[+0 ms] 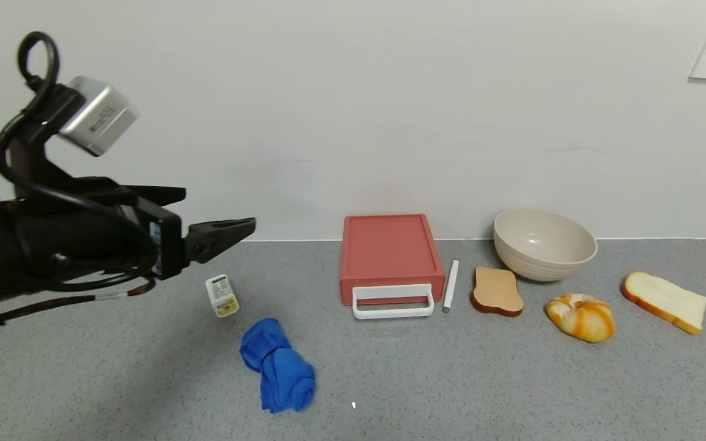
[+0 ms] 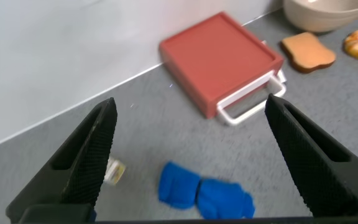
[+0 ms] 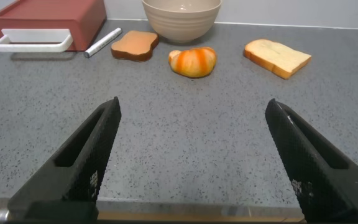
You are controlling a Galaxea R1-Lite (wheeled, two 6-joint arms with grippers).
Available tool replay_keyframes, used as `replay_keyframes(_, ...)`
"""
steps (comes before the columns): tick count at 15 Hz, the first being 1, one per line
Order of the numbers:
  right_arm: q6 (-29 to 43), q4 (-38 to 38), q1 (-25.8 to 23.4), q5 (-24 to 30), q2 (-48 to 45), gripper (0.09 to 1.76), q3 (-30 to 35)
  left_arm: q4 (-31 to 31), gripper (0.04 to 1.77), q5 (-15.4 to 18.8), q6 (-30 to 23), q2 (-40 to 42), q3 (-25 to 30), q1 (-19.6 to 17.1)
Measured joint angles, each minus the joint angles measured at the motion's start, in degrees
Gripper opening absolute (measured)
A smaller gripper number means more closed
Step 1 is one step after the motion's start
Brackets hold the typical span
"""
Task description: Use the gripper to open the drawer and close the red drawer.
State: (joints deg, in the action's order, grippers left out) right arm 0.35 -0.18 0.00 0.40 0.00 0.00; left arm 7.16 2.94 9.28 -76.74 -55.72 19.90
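The salmon-red drawer [image 1: 390, 251] sits on the grey counter against the wall, its tray pushed in and its white loop handle [image 1: 393, 303] facing me. My left gripper [image 1: 221, 211] hangs open and empty above the counter, well left of the drawer. In the left wrist view the left gripper [image 2: 190, 102] frames the drawer [image 2: 219, 53] and handle [image 2: 253, 102] ahead of it. My right gripper [image 3: 192, 104] is open and empty, low near the counter's front edge. It is out of the head view. The drawer [image 3: 48, 18] lies far from it.
A blue cloth [image 1: 278, 364] and a small white bottle [image 1: 222, 295] lie left of the drawer. A white pen [image 1: 450, 286], brown toast [image 1: 497, 291], a beige bowl [image 1: 544, 242], a bun [image 1: 580, 315] and a bread slice [image 1: 664, 301] lie to its right.
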Motion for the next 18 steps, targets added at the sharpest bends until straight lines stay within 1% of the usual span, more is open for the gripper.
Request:
replay_keyframes(5, 0.0, 0.0, 0.0, 0.0, 0.0, 1.71, 0.0, -7.8, 1.72, -0.5, 0.0, 14.3, 7.7, -7.4)
replay_keyframes(8, 0.0, 0.0, 0.0, 0.0, 0.0, 1.71, 0.0, -9.6, 1.72, -0.6, 0.0, 23.7, 13.0, -12.6)
replay_keyframes(10, 0.0, 0.0, 0.0, 0.0, 0.0, 1.71, 0.0, -10.1, 1.72, -0.6, 0.0, 30.2, 16.4, -15.1)
replay_keyframes(11, 0.0, 0.0, 0.0, 0.0, 0.0, 1.71, 0.0, -10.8, 1.72, -1.0, 0.0, 33.2, 17.7, -16.1)
replay_keyframes(13, 0.0, 0.0, 0.0, 0.0, 0.0, 1.71, 0.0, -13.7, 1.72, -3.0, -0.2, 39.0, 19.5, -17.4)
replay_keyframes(15, 0.0, 0.0, 0.0, 0.0, 0.0, 1.71, 0.0, -15.6, 1.72, -5.2, -1.2, 44.2, 20.6, -18.0)
replay_keyframes(18, 0.0, 0.0, 0.0, 0.0, 0.0, 1.71, 0.0, -16.3, 1.72, -8.4, -3.7, 51.1, 22.0, -18.2)
